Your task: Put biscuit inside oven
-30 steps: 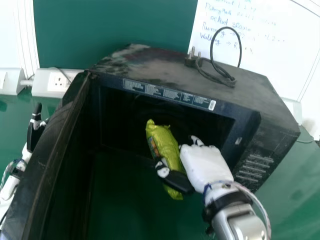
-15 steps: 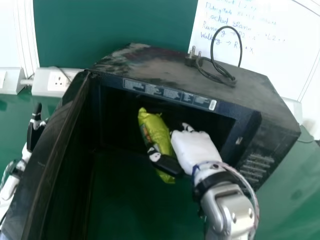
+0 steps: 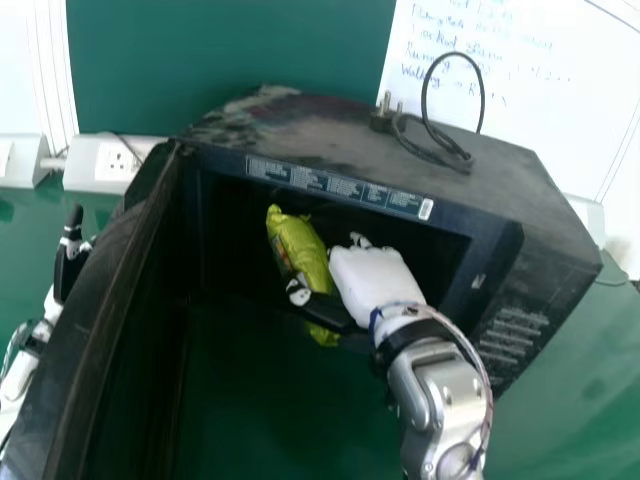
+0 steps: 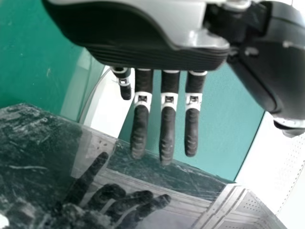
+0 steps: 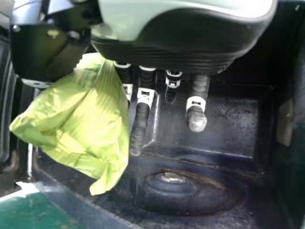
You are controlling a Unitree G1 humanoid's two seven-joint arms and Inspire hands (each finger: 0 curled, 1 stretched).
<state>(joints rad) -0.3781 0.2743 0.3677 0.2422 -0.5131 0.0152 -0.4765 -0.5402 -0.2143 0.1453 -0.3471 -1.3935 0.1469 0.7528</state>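
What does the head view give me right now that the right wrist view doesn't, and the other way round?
Head view: the power cable looped on top of the oven, the whiteboard and wall socket behind, and the left hand at the left edge.

Right wrist view: the round raised hub on the oven's floor.

Both: the oven, the right hand and the yellow-green packet it grips.

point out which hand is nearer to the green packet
Right. The right hand is touching the green packet, gripping it at the mouth of the oven. The left hand is well away from it, on the outer side of the open door.
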